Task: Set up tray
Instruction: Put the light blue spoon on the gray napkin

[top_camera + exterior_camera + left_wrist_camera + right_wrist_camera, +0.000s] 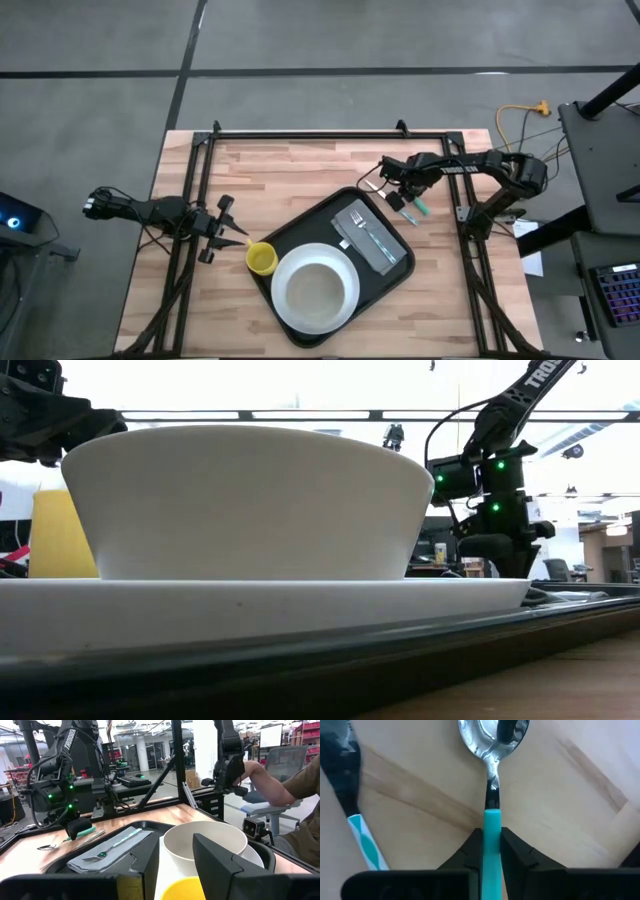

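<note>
Teal-handled spoon (492,785): clamped at handle in right gripper (492,840) jaws, on bench beside tray (300,235) far right edge; handle in line with jaws. Left gripper (225,232) jaws apart.

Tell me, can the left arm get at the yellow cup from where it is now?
Probably yes. The left gripper sits open beside the yellow cup, which stands on the tray at its left corner, with nothing between them. The right gripper is busy on the spoon far across.
</note>
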Action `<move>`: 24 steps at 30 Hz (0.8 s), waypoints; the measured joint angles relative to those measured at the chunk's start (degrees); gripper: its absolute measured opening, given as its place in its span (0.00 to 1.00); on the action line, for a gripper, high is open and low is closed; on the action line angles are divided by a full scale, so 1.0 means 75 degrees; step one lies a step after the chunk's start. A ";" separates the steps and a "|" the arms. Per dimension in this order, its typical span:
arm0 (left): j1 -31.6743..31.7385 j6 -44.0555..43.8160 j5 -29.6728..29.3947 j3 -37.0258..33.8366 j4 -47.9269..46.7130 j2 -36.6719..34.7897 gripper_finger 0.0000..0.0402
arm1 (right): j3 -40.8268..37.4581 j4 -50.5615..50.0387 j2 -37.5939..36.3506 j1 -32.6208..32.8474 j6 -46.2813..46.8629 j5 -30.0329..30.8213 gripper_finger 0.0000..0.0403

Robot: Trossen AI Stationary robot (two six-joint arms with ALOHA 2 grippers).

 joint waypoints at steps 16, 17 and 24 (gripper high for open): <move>0.0001 -0.0001 0.0000 0.0000 -0.0002 0.0001 0.26 | 0.0748 -0.0418 -0.0213 0.0580 0.0148 -0.0144 0.07; -0.0002 -0.0001 0.0000 0.0001 -0.0002 0.0001 0.26 | 0.0793 -0.0510 -0.0216 0.0660 0.0286 -0.0183 0.07; 0.0001 -0.0001 0.0000 0.0003 -0.0002 -0.0002 0.26 | 0.1165 -0.0628 -0.0219 0.1386 0.0713 -0.0345 0.08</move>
